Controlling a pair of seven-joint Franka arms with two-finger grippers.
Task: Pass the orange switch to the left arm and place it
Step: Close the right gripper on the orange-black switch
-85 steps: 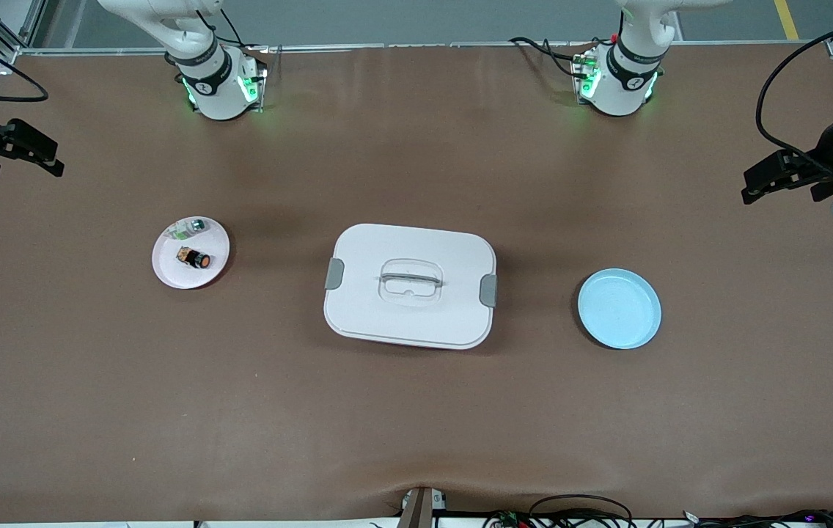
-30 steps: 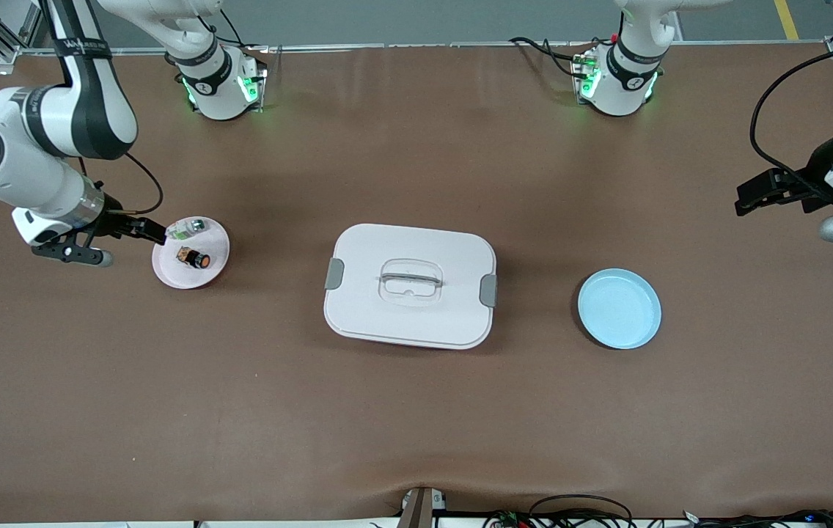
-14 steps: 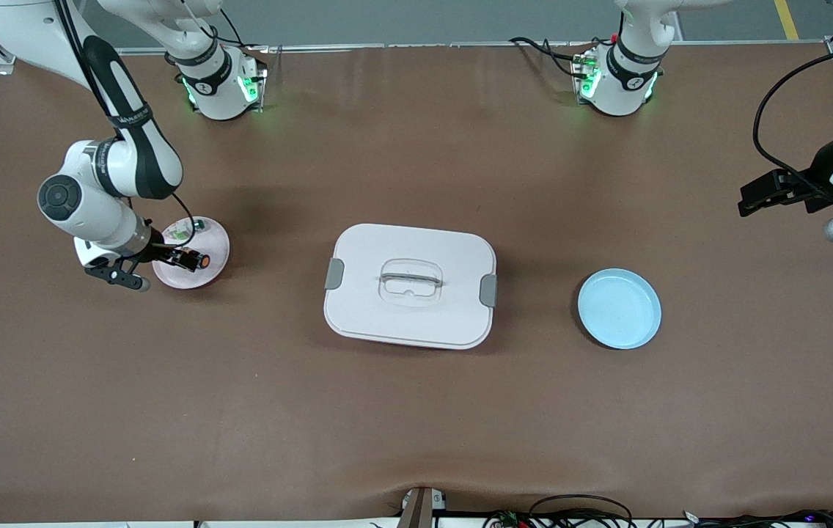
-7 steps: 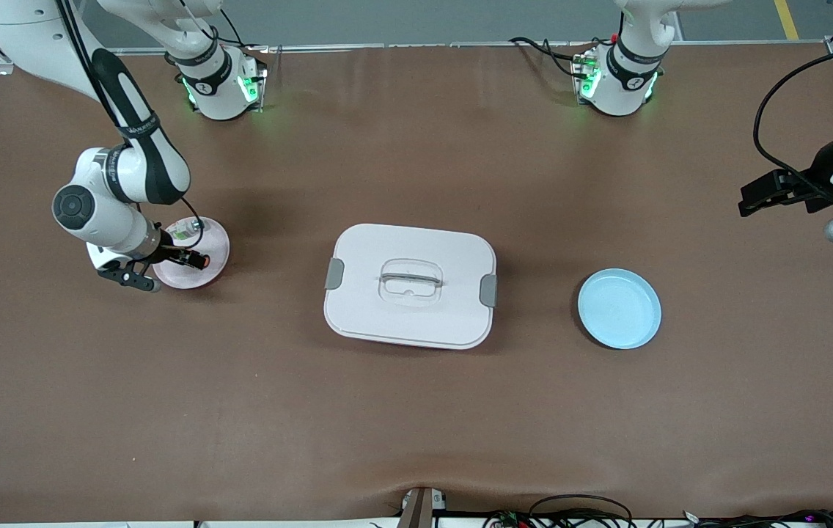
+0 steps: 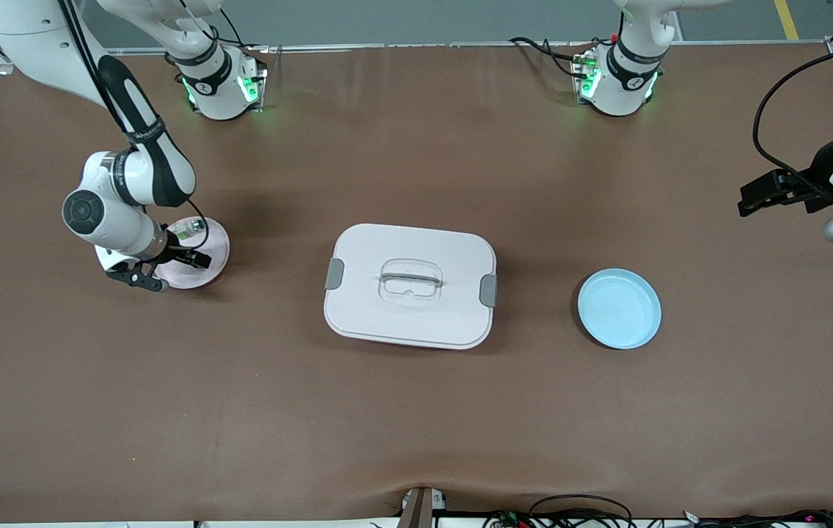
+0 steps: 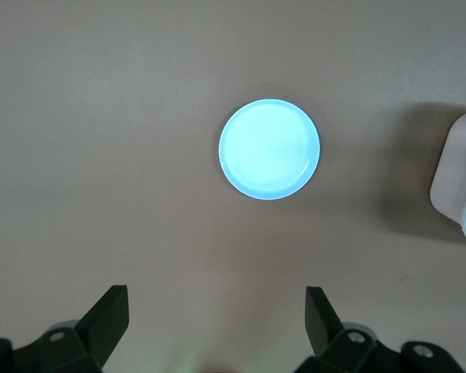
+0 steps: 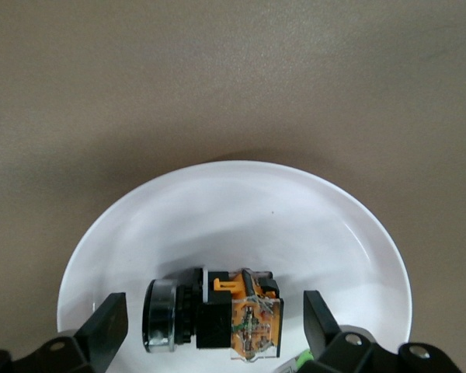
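Pickup step: right gripper (image 7: 210, 322), fingers apart, straddles the orange switch (image 7: 213, 320) on the pink plate (image 5: 215, 246); next it must close. Left gripper (image 6: 216, 318), fingers apart, waits over the table near the blue plate (image 6: 269, 149).

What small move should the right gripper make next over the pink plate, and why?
Probably a short descent, then closing. The right gripper hangs over the pink plate with its fingers open, and the right wrist view shows the orange switch lying on its side between them, not yet gripped. The left gripper waits open at its end of the table.
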